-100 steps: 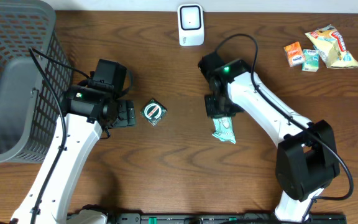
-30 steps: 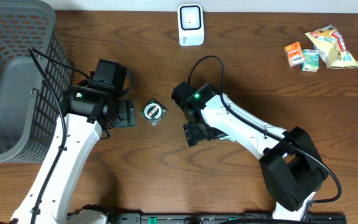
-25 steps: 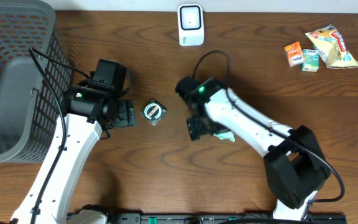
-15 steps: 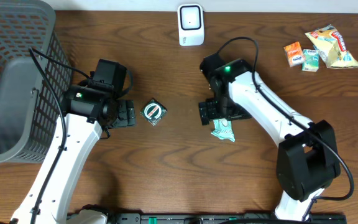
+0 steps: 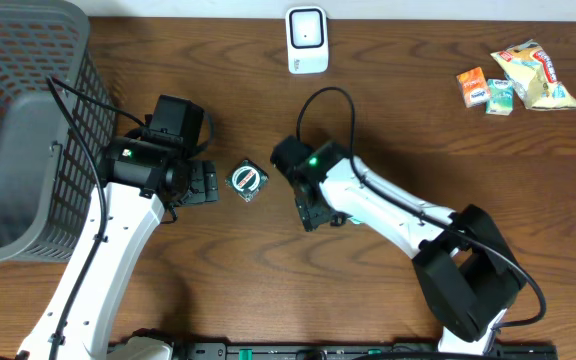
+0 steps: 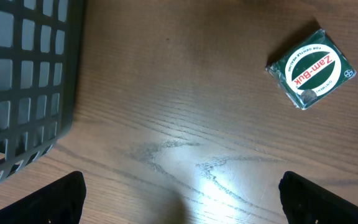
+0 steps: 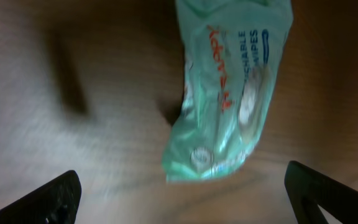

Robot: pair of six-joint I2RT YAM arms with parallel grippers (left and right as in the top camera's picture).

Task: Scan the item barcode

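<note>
Swung back left, the right gripper (image 7: 194, 196) gapes empty, wipes packet (image 7: 229, 93) lying untouched just ahead.

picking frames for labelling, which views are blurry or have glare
Right wrist: motion-blurred, the wipes packet and its print smeared. Left wrist: sharp, the label on the Zam-Buk box readable, but a bright glare patch on the table near the bottom. Overhead: crisp and evenly lit, no glare.

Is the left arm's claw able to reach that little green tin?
Probably yes. The left claw is open, and the green tin lies just ahead of it on the table, with nothing between them. The basket stands off to the other side.
</note>
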